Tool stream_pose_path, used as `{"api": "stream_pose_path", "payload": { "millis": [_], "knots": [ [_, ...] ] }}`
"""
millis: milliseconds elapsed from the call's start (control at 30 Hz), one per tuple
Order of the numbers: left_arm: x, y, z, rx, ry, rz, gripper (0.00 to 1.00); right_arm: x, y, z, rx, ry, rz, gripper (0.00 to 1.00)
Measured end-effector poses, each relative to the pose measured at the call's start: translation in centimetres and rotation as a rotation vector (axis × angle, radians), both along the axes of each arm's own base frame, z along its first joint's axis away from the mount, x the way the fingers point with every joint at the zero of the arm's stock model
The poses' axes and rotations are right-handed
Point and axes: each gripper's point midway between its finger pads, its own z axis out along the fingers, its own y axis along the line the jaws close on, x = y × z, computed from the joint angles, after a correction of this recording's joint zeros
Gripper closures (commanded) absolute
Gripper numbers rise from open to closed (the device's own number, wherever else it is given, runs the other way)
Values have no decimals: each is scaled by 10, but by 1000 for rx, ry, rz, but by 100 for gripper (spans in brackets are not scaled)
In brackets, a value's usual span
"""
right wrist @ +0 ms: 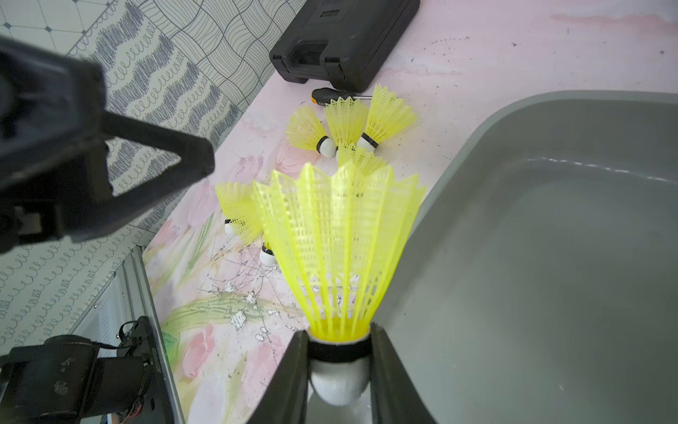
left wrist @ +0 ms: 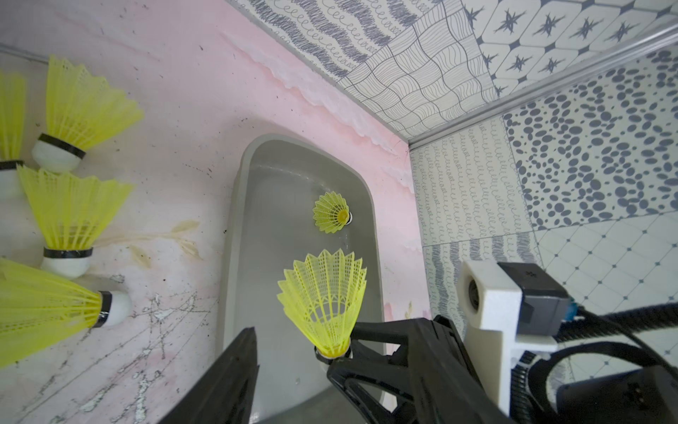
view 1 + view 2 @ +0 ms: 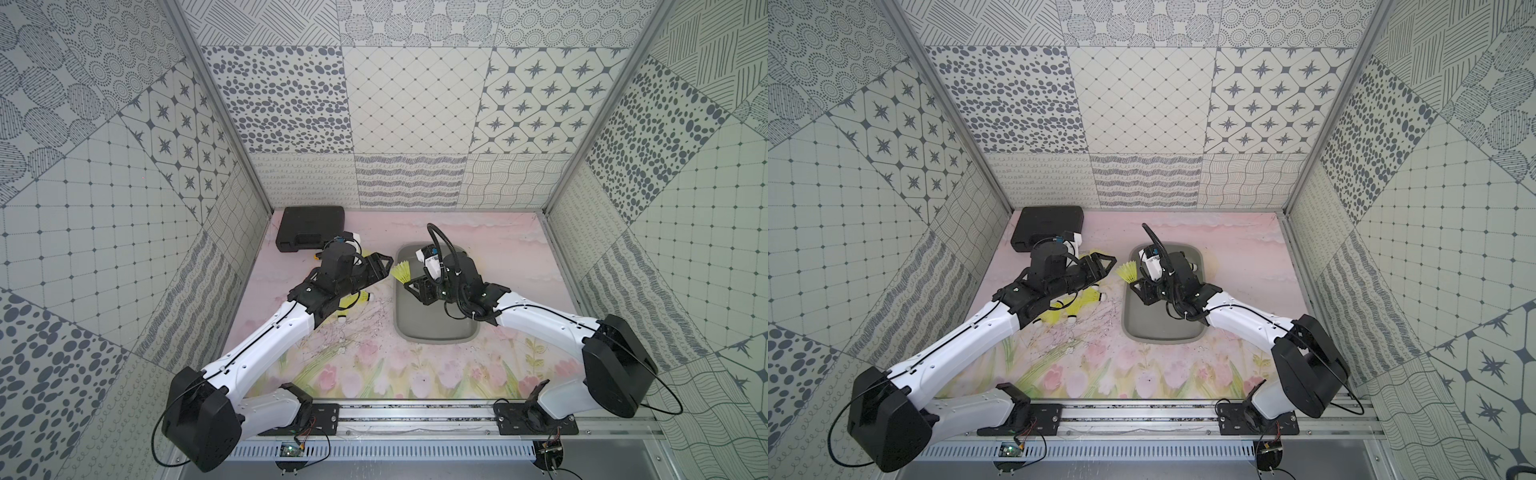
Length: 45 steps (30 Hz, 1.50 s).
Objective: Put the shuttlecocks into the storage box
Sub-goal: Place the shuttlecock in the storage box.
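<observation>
One shuttlecock (image 1: pixel 337 249) sits pinched in my right gripper (image 1: pixel 339 352): fingers narrow on its dark band and white cork, skirt fanning out ahead. Position: at the storage box (image 1: pixel 477 147), over the wall that faces my other arm, cork about above the rim, skirt reaching out past it. Risk 1: letting go here could land it on the low flared wall, and it may tip outward onto the table (image 1: pixel 495 47); cause, too little travel inward. Risk 2: my left gripper (image 3: pixel 384 270) hangs just beside the skirt. Its fingers look parted and empty, though the wrist view shows only one of them plainly. A sweep toward it could snag the mesh. Further out, several loose shuttlecocks (image 1: pixel 348 124) lie clustered on the table between the box and my left arm, not yet stored. One more shuttlecock (image 2: pixel 332 213) lies inside the box near its far end. Room: the box floor is otherwise bare, so inward is the free direction. Farthest, a screwdriver (image 1: pixel 326 96) and a black case (image 1: pixel 341 40) lie toward the back wall, well apart from my path.
</observation>
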Motion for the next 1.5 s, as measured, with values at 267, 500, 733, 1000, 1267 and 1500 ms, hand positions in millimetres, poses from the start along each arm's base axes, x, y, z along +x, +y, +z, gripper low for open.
{"api": "stream_pose_path", "payload": {
  "millis": [267, 500, 733, 1000, 1267, 1500],
  "knots": [
    [-7, -22, 16, 202, -64, -319, 36, -17, -15, 22, -32, -70, 72, 79],
    [-21, -37, 10, 282, -58, -559, 39, -26, -21, 23, -62, -81, 104, 79],
    [-35, -46, 3, 290, -31, -723, 49, -30, -24, 21, -76, -76, 114, 78],
    [-44, -52, -11, 275, 26, -827, 66, -30, -23, 22, -76, -80, 123, 78],
    [-48, -55, -17, 259, 50, -865, 100, -33, -25, 18, -88, -64, 128, 77],
    [-49, -57, -19, 230, 58, -856, 100, -29, -28, 15, -107, -72, 103, 55]
  ]
}}
